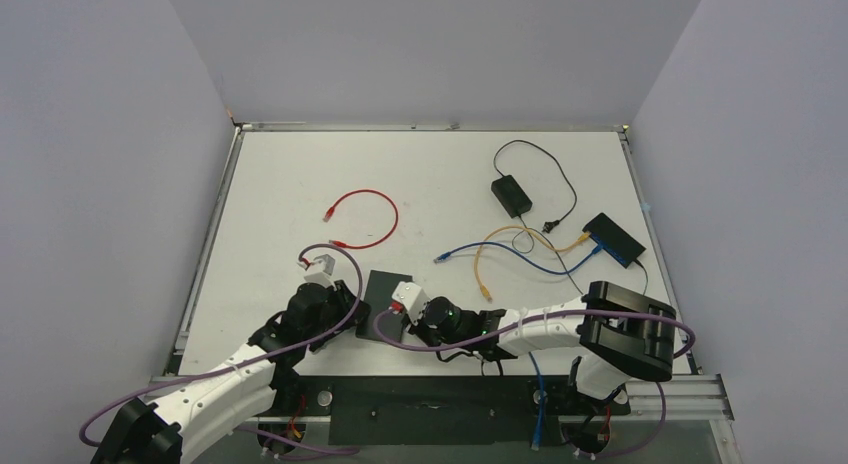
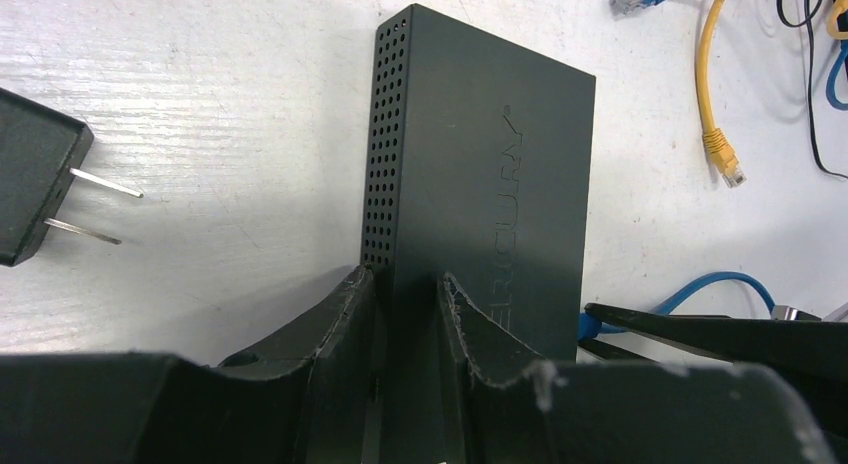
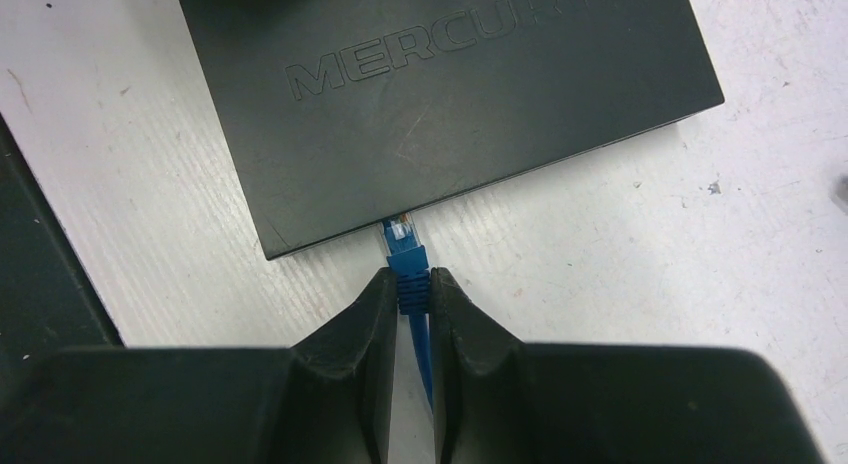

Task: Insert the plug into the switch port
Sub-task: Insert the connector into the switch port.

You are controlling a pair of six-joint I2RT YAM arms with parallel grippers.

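Observation:
The black Mercury switch (image 1: 383, 294) lies flat near the table's front. My left gripper (image 1: 350, 302) is shut on its left edge; in the left wrist view the fingers (image 2: 340, 324) clamp the switch (image 2: 480, 174) at the perforated side, with the gripper (image 2: 405, 284) closed round it. My right gripper (image 3: 410, 289) is shut on the ribbed boot of the blue plug (image 3: 405, 254). The plug's clear tip meets the near edge of the switch (image 3: 450, 94). How far it is into the port is hidden. The right gripper (image 1: 398, 319) sits just right of the switch.
A red cable (image 1: 365, 219) lies at the back left. A black adapter (image 1: 511, 193), a second black box (image 1: 614, 237) and tangled yellow and blue cables (image 1: 500, 254) lie at the right. A black pronged power plug (image 2: 30, 184) lies beside the switch.

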